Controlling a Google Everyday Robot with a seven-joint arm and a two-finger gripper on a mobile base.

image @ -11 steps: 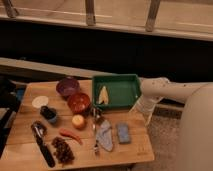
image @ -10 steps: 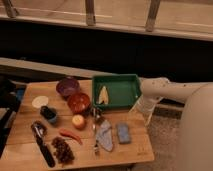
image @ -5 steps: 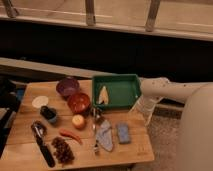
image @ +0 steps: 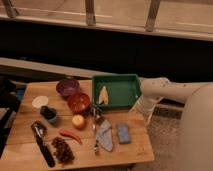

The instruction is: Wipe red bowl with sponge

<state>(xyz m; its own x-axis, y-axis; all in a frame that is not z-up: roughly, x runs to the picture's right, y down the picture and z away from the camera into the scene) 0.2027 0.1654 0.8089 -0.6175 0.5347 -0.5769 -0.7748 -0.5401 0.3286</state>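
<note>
The blue sponge (image: pixel 123 133) lies near the front of the wooden table (image: pixel 140 148), its long side running 6 to 12 o'clock. The gripper (image: pixel 141 111) hangs close by at the sponge's 1 o'clock. It is part open. The red bowl (image: pixel 79 102) sits farther back, at the sponge's 10 o'clock.

One camera looks down from high at the brown wooden desk (image: pixel 139 145); the gripper (image: pixel 142 108) hangs by its right edge.
</note>
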